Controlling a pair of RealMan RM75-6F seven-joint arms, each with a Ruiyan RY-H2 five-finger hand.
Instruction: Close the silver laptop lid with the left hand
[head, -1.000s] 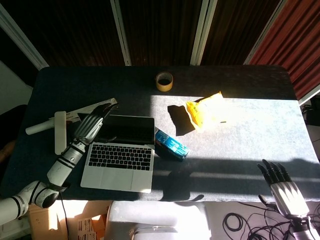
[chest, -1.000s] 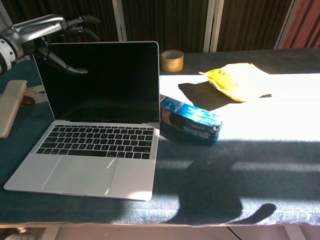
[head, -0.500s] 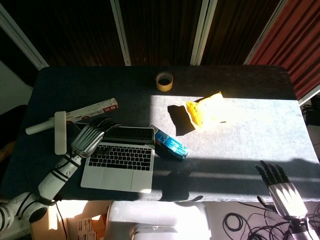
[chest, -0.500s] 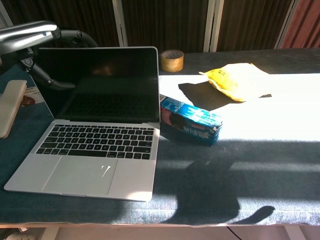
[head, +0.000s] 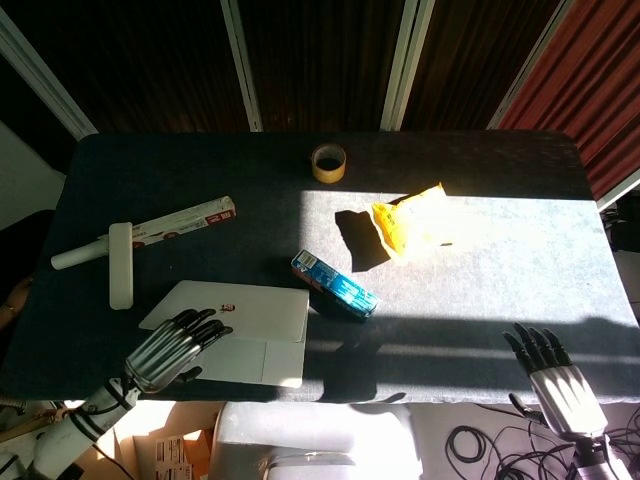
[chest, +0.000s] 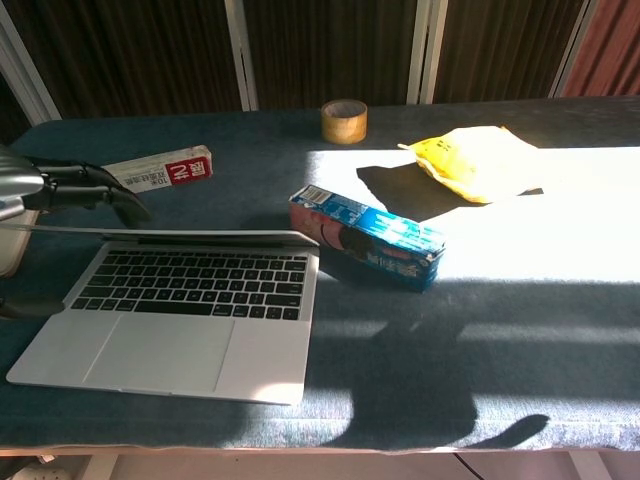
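The silver laptop (head: 255, 312) lies near the table's front left, its lid tipped far down over the keyboard. In the chest view the lid's edge (chest: 200, 237) hangs level a short way above the keys (chest: 190, 283), which still show. My left hand (head: 172, 346) rests with spread fingers on top of the lid at its left side. The chest view shows that left hand (chest: 72, 186) on the lid's back, with a dark thumb tip lower down in front. My right hand (head: 550, 368) is open and holds nothing, off the table's front right corner.
A blue carton (head: 335, 285) lies just right of the laptop's hinge. Behind are a tape roll (head: 329, 161) and a yellow bag (head: 412, 218). A red-and-white box (head: 165, 226) and a white bar (head: 121, 265) lie to the left rear of the laptop.
My left hand has pushed the lid forward and down, from upright to nearly flat over the keyboard. The hand came toward the table's front edge. The right hand barely moved.
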